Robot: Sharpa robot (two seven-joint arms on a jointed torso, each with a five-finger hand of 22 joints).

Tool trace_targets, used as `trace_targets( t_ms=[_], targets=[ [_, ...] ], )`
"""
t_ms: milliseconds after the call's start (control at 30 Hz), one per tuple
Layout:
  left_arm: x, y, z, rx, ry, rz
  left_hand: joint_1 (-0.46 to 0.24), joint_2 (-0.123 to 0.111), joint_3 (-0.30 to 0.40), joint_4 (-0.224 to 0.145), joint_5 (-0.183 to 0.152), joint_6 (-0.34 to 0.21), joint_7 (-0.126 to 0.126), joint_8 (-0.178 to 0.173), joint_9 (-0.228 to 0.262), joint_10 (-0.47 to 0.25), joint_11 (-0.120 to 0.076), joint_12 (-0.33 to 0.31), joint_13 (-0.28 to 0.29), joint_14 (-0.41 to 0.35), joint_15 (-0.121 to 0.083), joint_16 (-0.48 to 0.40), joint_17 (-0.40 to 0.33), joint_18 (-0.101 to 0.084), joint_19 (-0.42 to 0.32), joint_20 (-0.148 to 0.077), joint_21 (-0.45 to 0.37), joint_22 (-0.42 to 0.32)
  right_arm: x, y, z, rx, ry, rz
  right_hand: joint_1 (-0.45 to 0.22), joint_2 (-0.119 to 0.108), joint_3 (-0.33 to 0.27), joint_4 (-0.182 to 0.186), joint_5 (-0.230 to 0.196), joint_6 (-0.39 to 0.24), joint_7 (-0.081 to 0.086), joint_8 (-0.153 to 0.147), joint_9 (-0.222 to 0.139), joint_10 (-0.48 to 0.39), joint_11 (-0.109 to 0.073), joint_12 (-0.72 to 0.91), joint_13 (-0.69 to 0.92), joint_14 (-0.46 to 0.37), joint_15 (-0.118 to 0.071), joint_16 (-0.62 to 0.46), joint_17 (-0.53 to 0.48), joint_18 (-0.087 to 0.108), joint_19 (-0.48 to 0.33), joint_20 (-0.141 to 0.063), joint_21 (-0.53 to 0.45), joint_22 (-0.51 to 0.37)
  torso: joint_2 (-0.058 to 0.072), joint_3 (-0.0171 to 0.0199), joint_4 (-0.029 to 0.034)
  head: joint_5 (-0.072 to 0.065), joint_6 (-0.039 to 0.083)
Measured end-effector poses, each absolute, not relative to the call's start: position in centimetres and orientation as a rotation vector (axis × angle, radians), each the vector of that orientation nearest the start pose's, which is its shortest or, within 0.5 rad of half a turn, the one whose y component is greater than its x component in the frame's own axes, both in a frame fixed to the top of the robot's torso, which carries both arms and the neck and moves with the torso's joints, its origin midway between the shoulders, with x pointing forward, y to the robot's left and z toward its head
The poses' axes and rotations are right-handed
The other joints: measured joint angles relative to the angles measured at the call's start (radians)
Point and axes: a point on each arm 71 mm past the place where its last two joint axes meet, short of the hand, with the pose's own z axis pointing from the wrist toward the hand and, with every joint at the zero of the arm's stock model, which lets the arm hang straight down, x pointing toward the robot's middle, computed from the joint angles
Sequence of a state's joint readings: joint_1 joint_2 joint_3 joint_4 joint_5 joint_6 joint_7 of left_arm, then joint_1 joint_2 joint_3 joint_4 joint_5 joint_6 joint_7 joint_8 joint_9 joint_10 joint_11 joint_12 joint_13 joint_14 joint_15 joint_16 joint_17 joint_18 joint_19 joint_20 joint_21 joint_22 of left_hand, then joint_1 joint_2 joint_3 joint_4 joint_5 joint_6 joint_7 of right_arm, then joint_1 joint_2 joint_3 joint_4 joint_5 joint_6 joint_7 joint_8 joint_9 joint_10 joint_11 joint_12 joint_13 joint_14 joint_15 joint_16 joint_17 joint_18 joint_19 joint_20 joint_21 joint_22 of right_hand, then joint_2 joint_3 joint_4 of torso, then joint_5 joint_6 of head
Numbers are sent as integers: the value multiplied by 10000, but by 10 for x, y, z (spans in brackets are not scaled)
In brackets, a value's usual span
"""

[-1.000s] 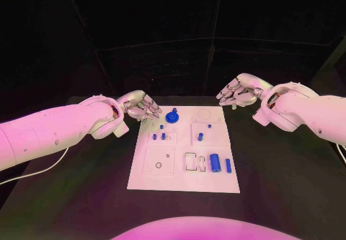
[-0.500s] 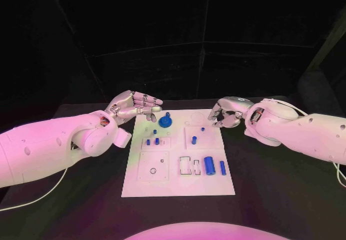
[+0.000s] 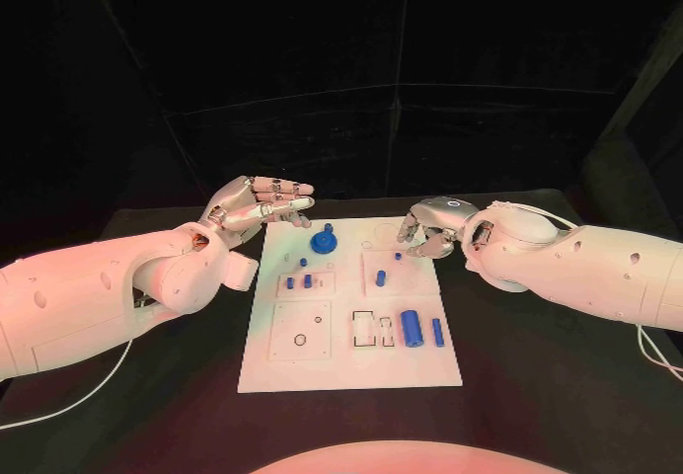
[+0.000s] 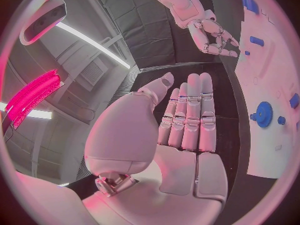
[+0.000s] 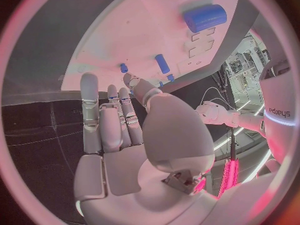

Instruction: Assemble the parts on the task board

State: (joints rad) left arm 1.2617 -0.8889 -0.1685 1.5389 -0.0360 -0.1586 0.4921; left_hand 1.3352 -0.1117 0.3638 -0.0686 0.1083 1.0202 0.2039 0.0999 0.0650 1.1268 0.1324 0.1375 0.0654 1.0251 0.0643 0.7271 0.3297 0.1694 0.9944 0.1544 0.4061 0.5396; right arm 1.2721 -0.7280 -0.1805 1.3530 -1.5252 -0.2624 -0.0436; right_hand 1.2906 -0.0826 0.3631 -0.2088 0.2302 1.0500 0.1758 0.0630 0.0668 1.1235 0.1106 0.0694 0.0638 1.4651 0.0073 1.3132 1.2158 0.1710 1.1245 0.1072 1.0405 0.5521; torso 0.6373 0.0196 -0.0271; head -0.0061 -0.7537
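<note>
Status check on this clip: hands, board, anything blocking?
Left hand open, empty, beside board's far left corner. Right hand open, empty, over task board far right edge. Blue gear and small blue parts untouched. Nothing blocking.

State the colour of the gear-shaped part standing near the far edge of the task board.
Blue; the gear-shaped part shows best in the left wrist view.

- The flat white rectangular task board (image 3: 285, 370) is lying in the middle of the black table.
- A round blue gear-like part (image 3: 323, 240) is standing near the board's far edge.
- Small blue pegs (image 3: 299, 280) are standing in the left middle block.
- A thick blue cylinder (image 3: 412, 329) is lying beside a thinner blue rod (image 3: 437, 332) toward the right.
</note>
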Motion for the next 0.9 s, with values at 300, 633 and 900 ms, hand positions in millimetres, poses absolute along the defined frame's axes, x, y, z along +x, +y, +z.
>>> trace_targets(
  t_ms=[300, 633, 900],
  targets=[
    [477, 221, -186, -9975, 14687, -16608, -50, 50, -136, 52, 0, -52, 52, 1, 1, -193, 89, 0, 0, -307, 129, -420, -312, 0, -201, 171, -458, -421, 510, -178, -218, -3790, 17553, 5351, 42, 42, 105, 1, 0, -33, 33, 0, 0, -73, 1, 38, 1, 0, 72, 91, 79, 0, 35, 35, 105, 130, -5, -2, 18, -38, -27],
    [478, 223, -186, -10082, 14608, -16549, -63, 63, -160, 76, 0, -88, 87, 2, 1, -228, 124, 38, 2, -307, 130, -420, -349, 1, -201, 171, -496, -481, 511, -172, -225, -3989, 18072, 5161, 120, 120, 260, -12, 0, -33, 33, 0, 1, -72, 1, 83, 2, 0, 71, 207, 139, 0, 35, 35, 210, 288, -16, -11, 21, 152, -127],
    [480, 224, -186, -10209, 14377, -16466, -106, 106, -218, 78, 0, -91, 83, 4, 2, -231, 121, 107, 2, -306, 131, -419, -380, 0, -164, 208, -539, -540, 513, -170, -228, -4069, 18361, 4991, 122, 122, 413, 27, 0, -33, 33, 0, 12, -71, 1, 147, 2, 0, 71, 255, 142, 0, 35, 35, 280, 350, -19, -7, 7, 247, -164]
  ],
)
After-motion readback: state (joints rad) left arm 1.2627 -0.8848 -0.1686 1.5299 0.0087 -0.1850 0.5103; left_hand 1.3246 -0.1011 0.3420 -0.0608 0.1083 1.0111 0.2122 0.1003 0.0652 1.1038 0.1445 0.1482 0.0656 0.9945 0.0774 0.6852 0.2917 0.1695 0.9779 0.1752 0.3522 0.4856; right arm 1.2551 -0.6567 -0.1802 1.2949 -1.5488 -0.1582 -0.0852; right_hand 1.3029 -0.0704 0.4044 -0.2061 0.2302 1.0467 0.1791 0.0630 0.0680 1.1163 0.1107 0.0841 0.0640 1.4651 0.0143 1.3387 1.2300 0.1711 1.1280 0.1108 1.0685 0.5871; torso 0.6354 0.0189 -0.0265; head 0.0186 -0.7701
